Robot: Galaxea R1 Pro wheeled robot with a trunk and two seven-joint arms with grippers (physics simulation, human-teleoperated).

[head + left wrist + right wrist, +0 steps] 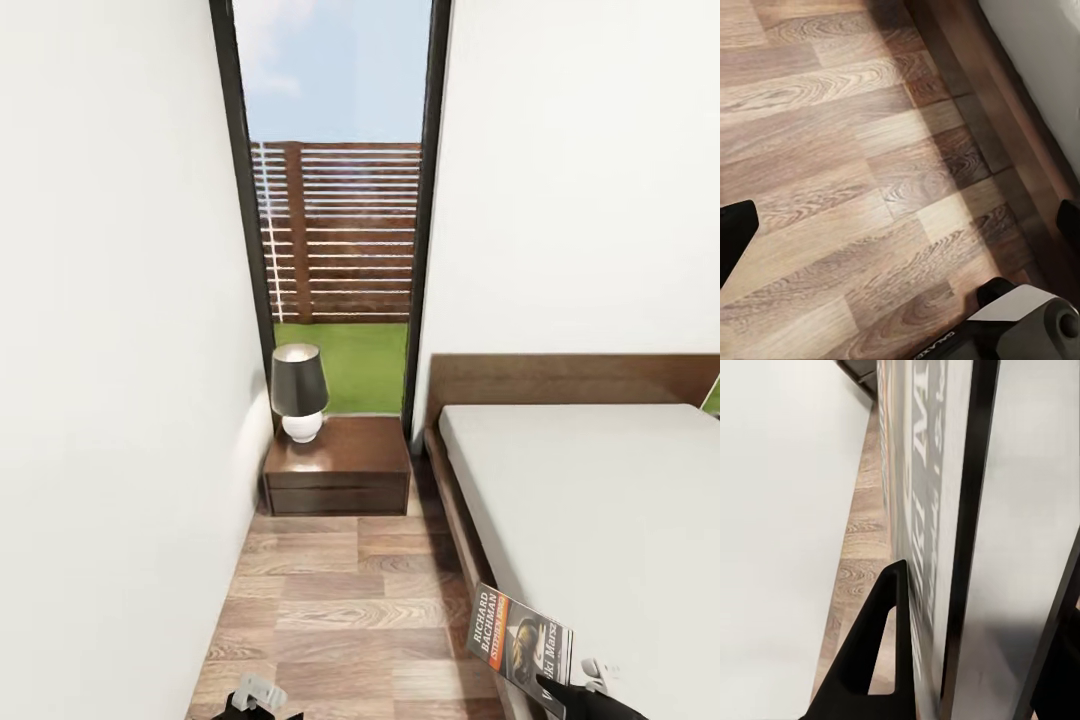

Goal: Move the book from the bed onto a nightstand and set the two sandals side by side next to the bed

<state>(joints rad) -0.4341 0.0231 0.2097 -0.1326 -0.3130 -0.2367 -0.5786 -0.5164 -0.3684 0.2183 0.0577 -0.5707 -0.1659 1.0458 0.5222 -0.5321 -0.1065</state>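
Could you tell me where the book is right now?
In the head view, the book is low right, held in the right claw at the bed's near edge.

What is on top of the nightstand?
A lamp stands on the nightstand, at its left rear. The rest of the top shows bare; the spot under the lamp's base is covered.

you have wood planks with a strong grain and a soft sheen for the floor point(330, 600). the nightstand point(338, 468) is dark brown wood with a glossy top that mirrors the lamp point(298, 392), whose shade looks matt dark and whose base is smooth white. the bed point(600, 480) has a dark wood frame and a plain matt grey mattress. your right pincer point(934, 660) is matt black, clamped on the book point(520, 640), a paper cover with a slight shine. the walls point(110, 350) are flat matt white.
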